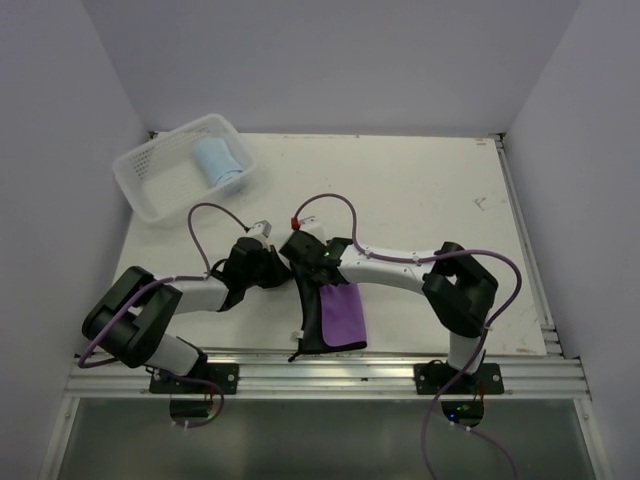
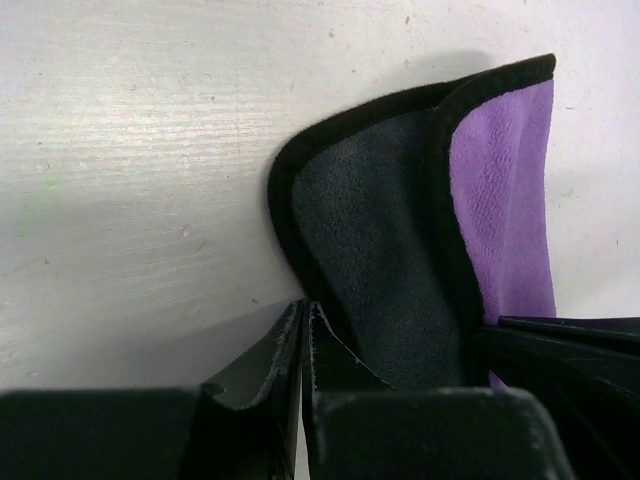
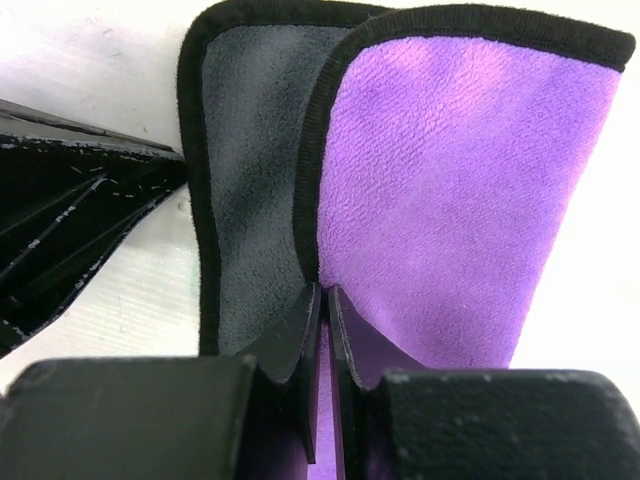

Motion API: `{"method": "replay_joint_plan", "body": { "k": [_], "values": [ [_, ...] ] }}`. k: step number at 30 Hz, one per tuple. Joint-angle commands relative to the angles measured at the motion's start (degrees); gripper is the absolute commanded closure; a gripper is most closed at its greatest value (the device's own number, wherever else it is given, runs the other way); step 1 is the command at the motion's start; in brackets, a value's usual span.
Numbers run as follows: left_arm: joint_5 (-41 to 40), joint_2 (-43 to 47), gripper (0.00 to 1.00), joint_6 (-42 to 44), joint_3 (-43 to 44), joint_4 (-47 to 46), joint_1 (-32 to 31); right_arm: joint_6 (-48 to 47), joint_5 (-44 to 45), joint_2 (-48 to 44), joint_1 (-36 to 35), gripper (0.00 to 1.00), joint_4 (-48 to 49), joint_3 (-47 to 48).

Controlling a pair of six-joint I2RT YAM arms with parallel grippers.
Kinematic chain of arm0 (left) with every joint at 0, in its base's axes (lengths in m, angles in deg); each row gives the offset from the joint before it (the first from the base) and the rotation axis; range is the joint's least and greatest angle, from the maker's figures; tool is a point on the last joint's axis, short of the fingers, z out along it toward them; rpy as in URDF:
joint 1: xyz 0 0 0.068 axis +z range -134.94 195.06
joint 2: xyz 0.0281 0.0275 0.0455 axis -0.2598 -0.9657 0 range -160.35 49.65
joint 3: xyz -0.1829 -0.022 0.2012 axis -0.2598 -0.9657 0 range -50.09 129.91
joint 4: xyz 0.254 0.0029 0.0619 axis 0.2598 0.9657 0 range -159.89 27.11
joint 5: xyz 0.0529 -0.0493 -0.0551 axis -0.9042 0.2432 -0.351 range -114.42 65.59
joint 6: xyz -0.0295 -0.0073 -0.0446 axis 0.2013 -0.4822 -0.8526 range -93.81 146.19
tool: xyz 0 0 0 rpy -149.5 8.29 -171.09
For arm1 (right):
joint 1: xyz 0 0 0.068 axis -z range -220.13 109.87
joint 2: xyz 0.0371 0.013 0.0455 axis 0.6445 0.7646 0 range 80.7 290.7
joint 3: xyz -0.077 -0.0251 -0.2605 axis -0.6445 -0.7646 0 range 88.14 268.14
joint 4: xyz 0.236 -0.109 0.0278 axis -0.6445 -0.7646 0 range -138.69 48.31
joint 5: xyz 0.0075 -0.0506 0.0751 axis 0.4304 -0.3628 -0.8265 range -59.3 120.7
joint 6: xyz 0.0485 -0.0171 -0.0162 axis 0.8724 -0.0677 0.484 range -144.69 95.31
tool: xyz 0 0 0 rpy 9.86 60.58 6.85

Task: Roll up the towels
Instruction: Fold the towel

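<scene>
Both pinch purple towel (image 1: 345,315): left tool (image 2: 305,315) at black hem, right tool (image 3: 322,300) at purple fold.

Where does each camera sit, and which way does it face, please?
Top external: fixed above and behind the arms, looking down on the table; shows left arm, right arm, bases nearest.
Left wrist: on the left arm, looking along the left gripper, shut on the hem of the purple towel.
Right wrist: on the right arm, looking along the right gripper, pinching the same towel.
Shared: all three views show the purple towel.
</scene>
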Motion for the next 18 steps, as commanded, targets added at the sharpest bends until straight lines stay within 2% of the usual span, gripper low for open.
{"method": "replay_joint_plan", "body": {
  "k": [1,2,7,10,11,12,18],
  "values": [
    [-1.0,0.3,0.94,2.2,0.3,3.4,0.0,1.1,0.7,-3.3,0.4,0.90,-0.2,1.8],
    [-1.0,0.4,0.94,2.2,0.4,3.5,0.0,1.1,0.4,-3.2,0.4,0.87,-0.2,1.8],
    [-0.9,0.7,0.94,2.4,0.4,3.7,0.0,1.7,-0.8,-2.8,0.8,0.88,0.5,1.0],
    [-0.9,0.6,0.94,2.4,0.4,3.8,0.0,1.8,-1.3,-2.6,1.1,0.84,0.9,0.7],
    [-0.9,0.6,0.94,2.4,0.4,3.8,0.0,1.8,-1.5,-2.6,1.1,0.94,1.1,0.7],
    [-0.9,0.6,0.94,2.4,0.4,3.8,0.0,1.8,-1.6,-2.4,1.2,0.99,1.2,0.7],
    [-0.9,1.0,0.94,2.4,0.5,4.0,-0.1,1.7,-3.4,-2.3,1.3,1.00,1.2,2.1]
  ]
}}
